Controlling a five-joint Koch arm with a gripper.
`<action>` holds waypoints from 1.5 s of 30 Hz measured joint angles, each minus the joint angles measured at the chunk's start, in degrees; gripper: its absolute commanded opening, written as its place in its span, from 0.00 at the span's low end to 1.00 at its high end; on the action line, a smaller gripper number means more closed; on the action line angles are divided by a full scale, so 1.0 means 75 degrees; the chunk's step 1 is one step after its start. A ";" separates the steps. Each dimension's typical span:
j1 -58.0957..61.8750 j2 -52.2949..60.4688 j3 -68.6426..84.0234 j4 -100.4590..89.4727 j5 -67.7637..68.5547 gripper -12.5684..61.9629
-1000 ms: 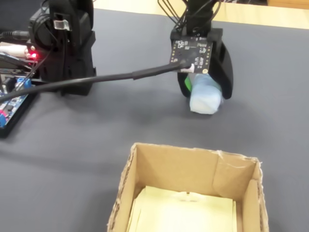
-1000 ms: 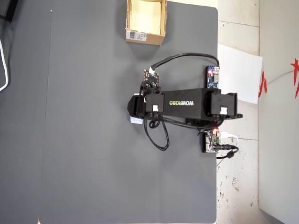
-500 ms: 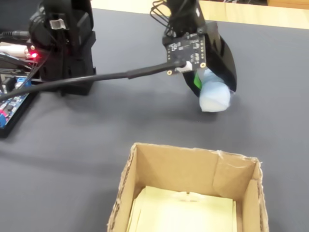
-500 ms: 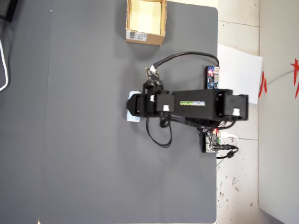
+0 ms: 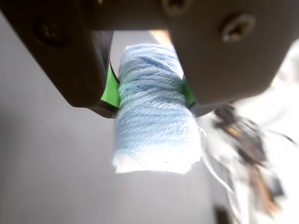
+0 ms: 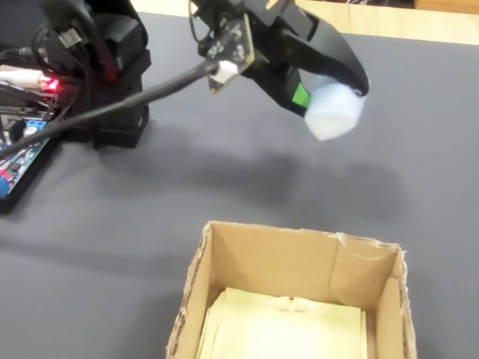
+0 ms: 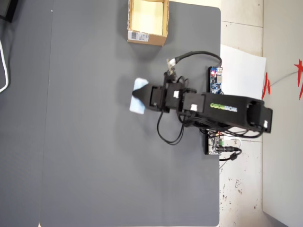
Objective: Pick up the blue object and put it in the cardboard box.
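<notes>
Desk (image 7: 94,165) surface is dark grey and fills most of the overhead view. Along its right edge in that view sits the black arm (image 7: 227,111), reaching leftward toward the middle, with a small blue circuit board (image 7: 216,79) beside its base at that edge. Near the top edge of the desk, well apart from the arm, rests the cardboard box (image 7: 147,21), open-topped, with a white barcode label (image 7: 138,36) on the side facing the arm; the fixed view shows its pale yellowish floor. At the arm's tip the pincer (image 5: 148,95) is clenched on the blue object (image 5: 154,121), green pads pressing its two sides. This pale ribbed roll hangs clear above the desk's middle, short of the box (image 6: 292,299) in the fixed view.
</notes>
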 measured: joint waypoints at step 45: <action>0.4172 -0.2988 -0.4418 0.0914 -0.1207 0.60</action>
